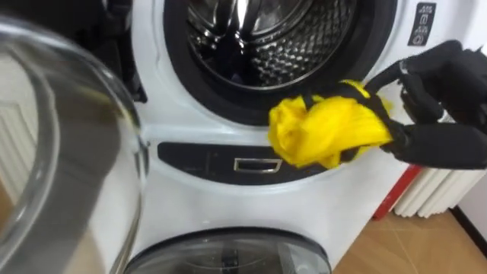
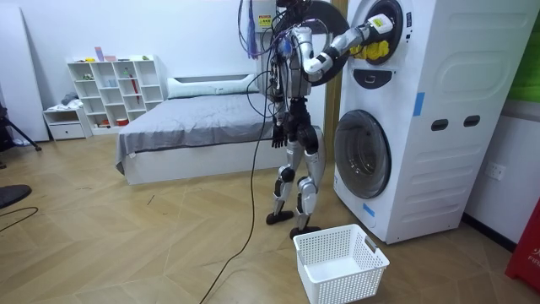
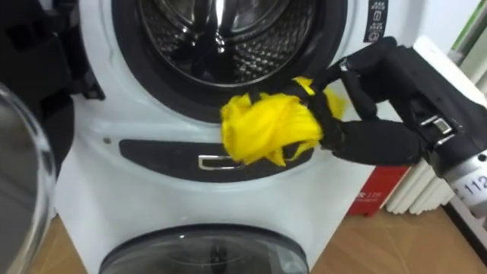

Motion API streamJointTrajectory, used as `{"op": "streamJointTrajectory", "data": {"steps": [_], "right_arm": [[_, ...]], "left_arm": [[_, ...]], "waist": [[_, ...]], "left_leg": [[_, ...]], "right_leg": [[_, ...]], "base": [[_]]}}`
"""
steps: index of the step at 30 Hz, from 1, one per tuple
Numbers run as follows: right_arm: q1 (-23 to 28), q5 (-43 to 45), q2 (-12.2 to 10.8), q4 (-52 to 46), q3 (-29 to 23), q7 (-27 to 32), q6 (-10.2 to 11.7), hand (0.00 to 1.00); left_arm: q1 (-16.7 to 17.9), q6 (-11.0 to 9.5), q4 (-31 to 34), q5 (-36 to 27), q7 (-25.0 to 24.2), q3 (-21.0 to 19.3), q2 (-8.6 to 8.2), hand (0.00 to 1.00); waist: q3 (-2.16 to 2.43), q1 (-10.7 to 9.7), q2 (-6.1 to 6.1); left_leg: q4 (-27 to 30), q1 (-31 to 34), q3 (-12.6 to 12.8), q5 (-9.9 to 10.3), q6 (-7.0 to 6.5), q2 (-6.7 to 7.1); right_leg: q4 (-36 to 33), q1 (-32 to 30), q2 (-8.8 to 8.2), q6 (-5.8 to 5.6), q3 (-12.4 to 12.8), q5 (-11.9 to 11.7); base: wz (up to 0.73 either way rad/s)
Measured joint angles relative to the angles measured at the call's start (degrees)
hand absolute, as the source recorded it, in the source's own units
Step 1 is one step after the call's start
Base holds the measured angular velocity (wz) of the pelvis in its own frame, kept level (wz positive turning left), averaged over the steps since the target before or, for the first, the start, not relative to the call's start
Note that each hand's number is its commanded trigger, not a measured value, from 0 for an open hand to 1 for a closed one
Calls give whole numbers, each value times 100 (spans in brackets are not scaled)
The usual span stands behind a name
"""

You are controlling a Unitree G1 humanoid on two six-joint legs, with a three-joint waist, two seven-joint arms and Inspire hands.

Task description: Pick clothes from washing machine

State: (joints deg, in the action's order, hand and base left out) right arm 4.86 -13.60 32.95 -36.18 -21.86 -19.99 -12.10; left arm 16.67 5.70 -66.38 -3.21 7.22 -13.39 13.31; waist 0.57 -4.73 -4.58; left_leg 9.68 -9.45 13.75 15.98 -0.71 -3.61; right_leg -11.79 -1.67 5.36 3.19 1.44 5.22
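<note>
Your robot stands close before two stacked white washing machines [image 2: 447, 101], with the right arm raised to the upper one. Its black right hand [image 3: 377, 141] comes in from the right side, and the fingers are curled round the crumpled yellow cloth [image 3: 266, 129]. Dark fingers show across the top of the bundle and under its lower edge, so the hand grips it tightly. The cloth sits at the left end of the hand, towards the middle of the machine, and most of it bulges out past the fingers. It is outside the shiny steel drum [image 3: 221, 38], just in front of the lower rim of the round opening. Its lower folds hang in front of the dark curved panel strip [image 3: 167, 156] between the two machines. I cannot tell if the cloth touches the rim or the strip. The round glass door [image 1: 68, 144] of the upper machine is swung open at your left. The lower machine's round glass door [image 3: 213, 255] is below the cloth. A white plastic laundry basket [image 2: 346, 283] stands on the wooden floor near the robot's feet, well below the hand and the cloth.
</note>
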Motion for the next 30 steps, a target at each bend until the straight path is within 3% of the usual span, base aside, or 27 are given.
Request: {"op": "streamJointTrajectory", "data": {"steps": [5,16,21,27,30], "right_arm": [[91,3,1,4,-256,48,89,100],[669,322,-2,13,-474,244,100,100],[1050,386,-261,154,-617,289,102,100],[1378,271,-394,725,-622,325,195,100],[1505,303,-608,1309,-614,324,196,100]], "left_arm": [[-128,-188,-3,6,-15,2,27,0],[-5,-194,-2,80,-68,0,92,0],[-11,-188,-5,170,-194,-3,132,0],[-318,-200,-72,166,-288,63,369,0],[-575,-198,-201,165,-297,218,409,0]], "waist": [[1,-84,-8],[3,-107,-31],[-6,-111,-64],[-16,-119,-56],[-19,-104,-40]], "left_leg": [[-31,-13,38,2,-2,10],[-14,-25,284,2,-3,18],[-3,-18,497,10,-8,17],[151,98,824,58,-47,-4],[282,211,1092,116,-103,-17]], "right_leg": [[-2,4,11,-6,38,-4],[-88,-120,69,-17,320,-37],[-90,-198,107,-34,529,-89],[-105,-402,187,-76,791,-254],[-221,-578,213,-127,969,-305]], "base": [[-3],[-12],[-23],[-29],[-39]]}}
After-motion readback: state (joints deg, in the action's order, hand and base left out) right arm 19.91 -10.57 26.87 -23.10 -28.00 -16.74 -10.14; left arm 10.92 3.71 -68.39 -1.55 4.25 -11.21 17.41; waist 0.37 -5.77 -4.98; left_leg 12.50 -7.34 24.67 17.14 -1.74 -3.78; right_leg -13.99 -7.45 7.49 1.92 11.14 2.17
